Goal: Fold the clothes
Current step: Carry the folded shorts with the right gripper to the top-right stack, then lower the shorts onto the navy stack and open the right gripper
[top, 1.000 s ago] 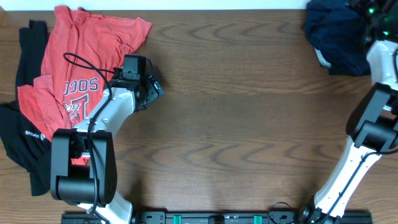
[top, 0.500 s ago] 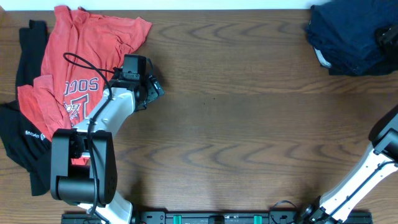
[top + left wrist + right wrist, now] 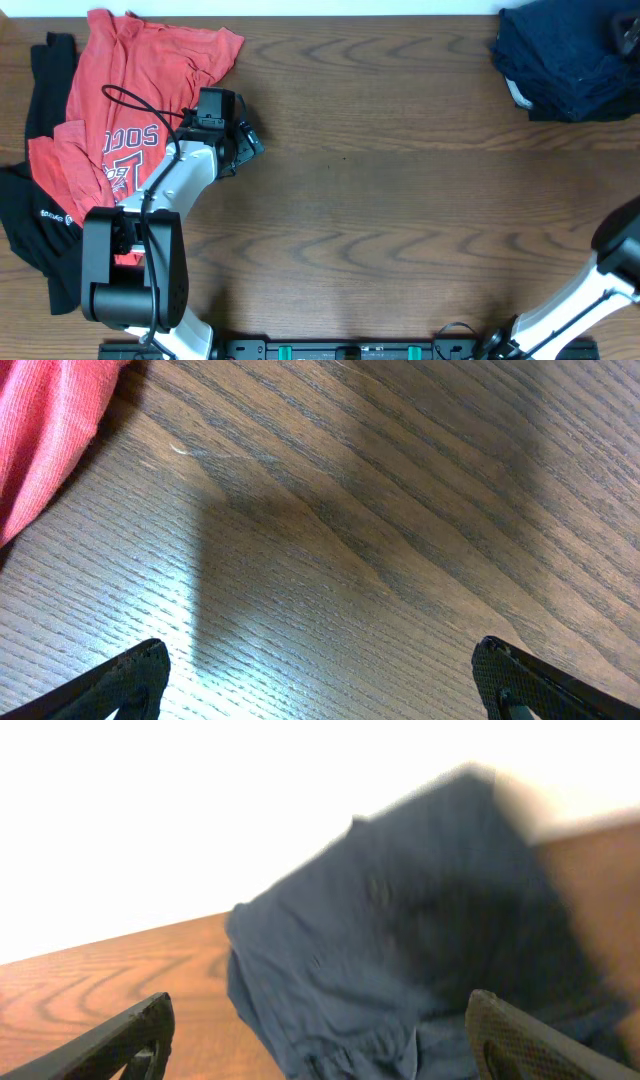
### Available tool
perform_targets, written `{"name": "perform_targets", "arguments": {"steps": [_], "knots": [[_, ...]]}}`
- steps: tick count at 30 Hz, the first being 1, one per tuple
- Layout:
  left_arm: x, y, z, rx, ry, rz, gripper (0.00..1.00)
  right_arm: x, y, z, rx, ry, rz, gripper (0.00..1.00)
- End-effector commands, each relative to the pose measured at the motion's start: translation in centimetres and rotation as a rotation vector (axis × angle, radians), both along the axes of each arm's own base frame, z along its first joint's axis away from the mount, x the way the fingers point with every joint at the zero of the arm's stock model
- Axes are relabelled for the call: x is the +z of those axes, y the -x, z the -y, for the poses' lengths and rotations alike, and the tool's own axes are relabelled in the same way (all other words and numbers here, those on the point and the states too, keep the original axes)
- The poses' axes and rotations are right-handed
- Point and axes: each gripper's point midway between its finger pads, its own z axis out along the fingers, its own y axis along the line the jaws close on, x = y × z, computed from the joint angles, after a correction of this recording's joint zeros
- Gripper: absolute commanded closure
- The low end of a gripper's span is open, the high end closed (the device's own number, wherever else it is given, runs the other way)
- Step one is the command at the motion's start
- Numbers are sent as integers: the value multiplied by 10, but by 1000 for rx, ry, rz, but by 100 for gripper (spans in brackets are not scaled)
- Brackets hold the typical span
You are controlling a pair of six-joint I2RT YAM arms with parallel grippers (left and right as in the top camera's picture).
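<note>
Navy shorts [image 3: 400,950] — soft, limp, likely light — sit bunched on the desk [image 3: 400,200], best pinched at a thicker hem; right pincer [image 3: 320,1032] and left pincer [image 3: 320,672] gape empty.

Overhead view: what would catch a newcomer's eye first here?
The red T-shirt with white lettering grabs the eye, crumpled at the view's top left beside a black garment. The navy shorts sit bunched at the top right corner. The left gripper hangs beside the shirt, jaws open over the table.
</note>
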Motion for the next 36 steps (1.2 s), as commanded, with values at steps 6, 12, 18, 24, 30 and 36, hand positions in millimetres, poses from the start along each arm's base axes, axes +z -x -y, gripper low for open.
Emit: {"name": "perform_targets", "arguments": {"steps": [6,12,18,24,30,36], "knots": [[-5,1,-5,15,-18,-10,2,23,-20,-13,12,344,38,9],[-5,0,-5,15,-17,-7,2,7,-72,-11,-21,444,156,4],[-5,0,-5,15,-17,-7,2,-28,-109,-6,-82,472,224,1],[-5,0,-5,15,-17,-8,2,-134,-121,-4,-84,419,65,1],[-5,0,-5,15,-17,-8,2,-277,-92,-9,-41,311,-233,1],[-5,1,-5,15,-18,-8,2,-329,-67,-10,-25,252,-365,1]]}}
